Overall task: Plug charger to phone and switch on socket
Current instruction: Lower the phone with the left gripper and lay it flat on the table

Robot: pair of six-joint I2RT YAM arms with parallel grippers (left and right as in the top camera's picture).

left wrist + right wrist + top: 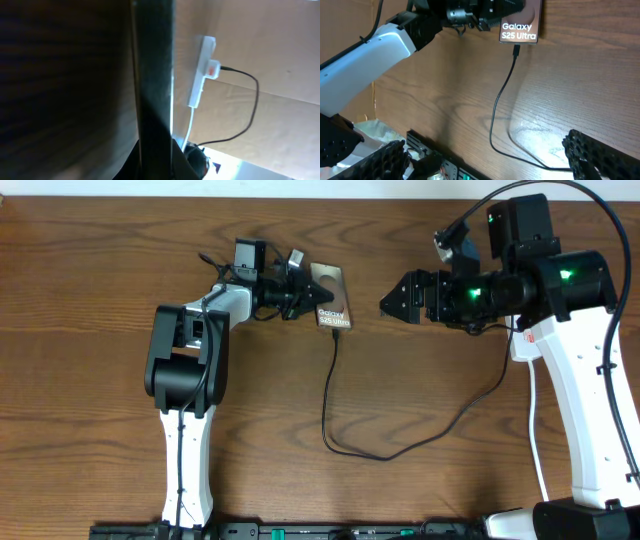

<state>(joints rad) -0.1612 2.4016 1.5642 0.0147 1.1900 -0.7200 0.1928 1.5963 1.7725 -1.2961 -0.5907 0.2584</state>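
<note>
Pinching the stiff, slick phone by its edge, the left gripper seems well placed; the right gripper gapes wide.

overhead: straight down, far | left wrist: pressed close | right wrist: low, shares phone with overhead

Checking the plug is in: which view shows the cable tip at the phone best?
Right wrist: the cable tip meets the phone's bottom edge, close and sharp. Overhead shows it tiny; left wrist does not show it.
</note>
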